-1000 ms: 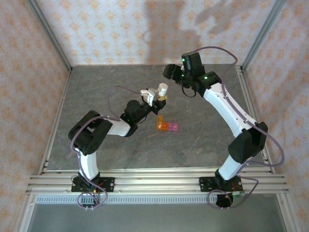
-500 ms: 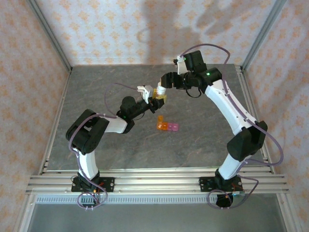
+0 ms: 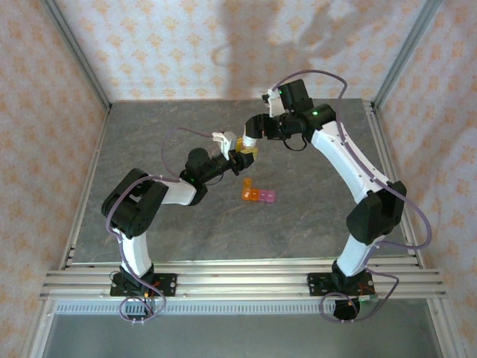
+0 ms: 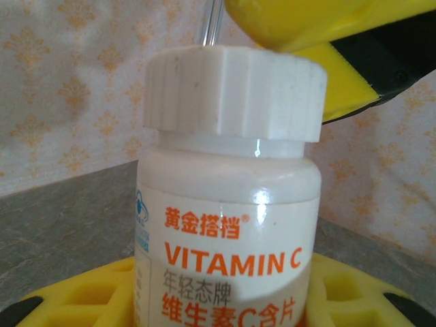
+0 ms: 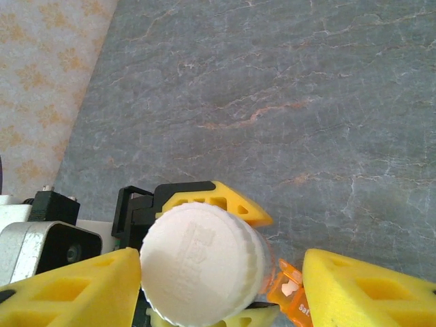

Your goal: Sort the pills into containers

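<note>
While L end effector [image 3: 244,152] grips bottle [image 4: 228,225], its btm's cropped

bottle: white vitamin bottle [image 4: 228,204] upright – ribbed cap [image 5: 201,262] on, orange lettering | table [image 3: 186,224]: grey marbled top | walls [image 3: 171,45]: pale paper, orange motifs | rails [image 3: 238,282]: aluminium – near edge

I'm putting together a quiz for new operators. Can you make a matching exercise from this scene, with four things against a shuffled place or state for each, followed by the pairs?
Things:
1. left gripper
2. right gripper
3. containers
4. white cap

Places or states:
A. lying on the table, untouched
B. sitting on top of the vitamin bottle
C. gripping the bottle's body
D. open, fingers either side of the cap

Pairs: 1-C, 2-D, 3-A, 4-B
</note>
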You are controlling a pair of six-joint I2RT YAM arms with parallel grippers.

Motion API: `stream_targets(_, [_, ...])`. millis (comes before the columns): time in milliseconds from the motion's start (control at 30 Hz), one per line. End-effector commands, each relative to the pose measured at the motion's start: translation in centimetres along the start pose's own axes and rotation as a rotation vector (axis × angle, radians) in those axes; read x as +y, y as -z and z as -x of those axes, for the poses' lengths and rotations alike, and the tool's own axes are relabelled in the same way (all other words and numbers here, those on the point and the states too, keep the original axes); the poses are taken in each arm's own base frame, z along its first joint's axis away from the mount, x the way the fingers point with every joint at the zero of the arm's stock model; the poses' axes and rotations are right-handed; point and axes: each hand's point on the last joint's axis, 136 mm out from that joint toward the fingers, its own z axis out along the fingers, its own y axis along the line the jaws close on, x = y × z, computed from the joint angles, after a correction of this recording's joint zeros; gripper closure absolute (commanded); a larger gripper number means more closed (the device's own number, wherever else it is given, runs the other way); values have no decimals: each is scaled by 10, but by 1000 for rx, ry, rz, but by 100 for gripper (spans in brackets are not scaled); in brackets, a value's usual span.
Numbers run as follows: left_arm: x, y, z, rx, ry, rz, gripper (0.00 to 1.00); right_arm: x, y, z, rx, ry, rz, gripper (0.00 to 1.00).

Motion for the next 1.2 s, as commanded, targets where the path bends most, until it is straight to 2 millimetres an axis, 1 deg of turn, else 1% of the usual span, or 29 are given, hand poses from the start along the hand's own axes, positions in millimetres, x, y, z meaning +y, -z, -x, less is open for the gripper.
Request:
stream_targets(0, [-7, -6, 23, -66, -28, -44, 100, 10, -3, 6, -8, 21, 20, 38])
stream_targets(133, [-8, -5, 23, -66, -28, -44, 100, 9, -8, 5, 4, 16, 16, 43])
stream_targets(267, [-9, -5, 26, -71, -30, -48, 100, 8, -11, 4, 4, 2, 3, 52])
stream_targets(333, [-9, -5, 26, -70, -29, -49, 100, 8, -12, 2, 3, -7, -2, 54])
stream_targets(467, [-9, -6, 25, -70, -32, -47, 100, 8, -18, -2, -7, -42, -51, 54])
stream_targets(500, [-8, -5, 26, -72, -32, -44, 100, 5, -20, -5, -11, -62, -86, 54])
stream_targets(567, [-7, -5, 25, -72, -31, -35, 100, -2, -24, -8, -34, -115, -153, 54])
stream_targets(633, [-5, -5, 25, -74, -32, -23, 100, -13, -28, -11, -76, -212, -208, 52])
stream_targets(700, [-5, -4, 25, -73, -35, -23, 100, -14, -30, -10, -120, -271, -192, 49])
stream_targets(767, [-5, -3, 22, -66, -39, -24, 100, -10, -25, -7, -155, -285, -164, 45])
stream_targets(900, [-5, -2, 18, -55, -42, -22, 100, 6, 0, 8, -188, -223, -137, 33])
stream_targets(967, [-5, -2, 17, -54, -42, -22, 100, 11, 12, 12, -193, -201, -130, 28])
stream_targets(1033, [-5, -2, 17, -55, -39, -23, 100, 14, 23, 15, -205, -186, -123, 25])
stream_targets(1167, [-7, -3, 18, -56, -42, -34, 100, 11, 41, 21, -241, -182, -120, 23])
